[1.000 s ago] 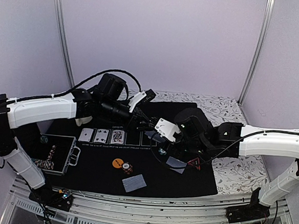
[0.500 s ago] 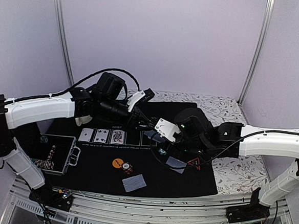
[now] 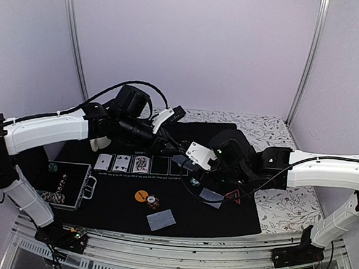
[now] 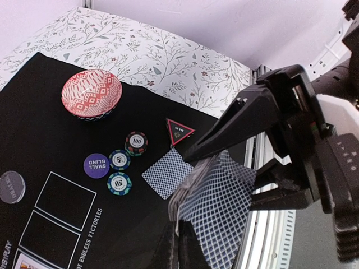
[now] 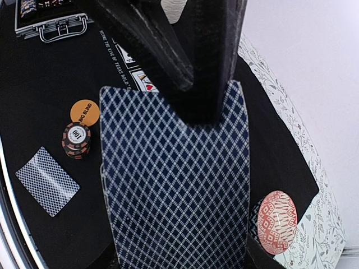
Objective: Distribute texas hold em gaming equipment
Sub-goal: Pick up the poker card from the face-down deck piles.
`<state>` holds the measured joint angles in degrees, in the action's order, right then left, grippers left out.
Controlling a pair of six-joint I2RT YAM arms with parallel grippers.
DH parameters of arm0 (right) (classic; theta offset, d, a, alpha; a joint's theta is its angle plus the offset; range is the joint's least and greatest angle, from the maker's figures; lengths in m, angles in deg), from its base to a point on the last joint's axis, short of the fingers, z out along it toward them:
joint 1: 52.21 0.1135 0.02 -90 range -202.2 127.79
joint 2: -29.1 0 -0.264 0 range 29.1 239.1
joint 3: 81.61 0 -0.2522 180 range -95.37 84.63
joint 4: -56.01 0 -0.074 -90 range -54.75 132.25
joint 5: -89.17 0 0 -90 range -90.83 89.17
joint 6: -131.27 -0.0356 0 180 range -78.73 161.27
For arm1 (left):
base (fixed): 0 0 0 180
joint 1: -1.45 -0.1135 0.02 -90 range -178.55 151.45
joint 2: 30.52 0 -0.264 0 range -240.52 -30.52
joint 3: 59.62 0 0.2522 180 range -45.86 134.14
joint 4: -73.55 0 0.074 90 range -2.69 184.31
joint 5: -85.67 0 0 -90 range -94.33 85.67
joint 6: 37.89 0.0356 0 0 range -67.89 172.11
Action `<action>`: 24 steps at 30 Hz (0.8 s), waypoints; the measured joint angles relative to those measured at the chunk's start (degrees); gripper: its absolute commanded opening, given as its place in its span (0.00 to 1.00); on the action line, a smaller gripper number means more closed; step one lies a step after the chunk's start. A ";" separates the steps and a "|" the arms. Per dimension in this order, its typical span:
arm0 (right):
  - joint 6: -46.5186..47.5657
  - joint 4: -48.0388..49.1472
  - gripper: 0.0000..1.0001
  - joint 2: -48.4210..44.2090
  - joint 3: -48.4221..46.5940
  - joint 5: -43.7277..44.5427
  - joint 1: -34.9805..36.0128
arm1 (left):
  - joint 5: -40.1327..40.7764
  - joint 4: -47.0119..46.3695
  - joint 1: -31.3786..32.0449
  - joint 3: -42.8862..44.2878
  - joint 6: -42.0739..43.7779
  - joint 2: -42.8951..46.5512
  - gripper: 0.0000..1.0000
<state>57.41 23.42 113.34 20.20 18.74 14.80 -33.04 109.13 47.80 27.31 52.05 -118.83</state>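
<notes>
The right tool (image 4: 223, 178) is clamped on the deck (image 5: 174, 185), holding it back-up above the middle of the black mat (image 3: 112, 213) that covers most of the flowered worktop (image 3: 273, 209). The left tool (image 4: 175, 246) meets the deck at one edge with its fingers drawn nearly together. Whether they pinch a card cannot be told. Three face-up cards (image 3: 122, 162) lie side by side in printed boxes left of the middle. Toward the near edge, an orange disc (image 3: 140, 196) lies just beside a small stack (image 3: 153, 201) of striped chips, and a single card (image 3: 161, 219) lies face-down a little nearer that edge. An open case (image 3: 64, 191) with more chips in it sits on the mat by the left edge. On the right half of the mat, under the right arm, a purple disc (image 4: 96, 165) lies touching or nearly touching three loose chips (image 4: 119, 159) set in a short curve. Next to them is a second card (image 4: 167, 174), face-down, and a red-edged triangle (image 4: 179, 130) just off its corner. A red patterned bowl (image 4: 91, 93) stands upright on the mat close to the mat's border, apart from the chips.
</notes>
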 measured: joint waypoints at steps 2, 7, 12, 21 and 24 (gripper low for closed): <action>0.15 0.02 0.51 0.00 0.00 0.00 0.00 | -0.15 0.20 0.00 0.00 0.09 0.22 0.00; 0.26 0.07 0.50 0.00 0.02 -0.02 0.00 | -0.37 1.22 0.00 0.33 0.70 0.72 0.06; 0.31 0.35 0.50 0.00 0.37 -0.04 0.00 | -0.39 1.68 -0.02 0.48 1.09 0.72 0.17; 0.39 0.46 0.50 0.00 0.37 -0.04 0.00 | -0.42 2.49 -0.02 0.94 0.90 0.50 0.36; 0.42 0.46 0.50 0.00 0.37 -0.04 0.00 | -0.39 2.54 -0.02 1.03 0.90 0.50 0.38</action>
<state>57.83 23.88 113.34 20.58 18.70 14.80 -33.44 111.67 47.78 28.33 52.95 -118.33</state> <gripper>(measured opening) 0.507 0.356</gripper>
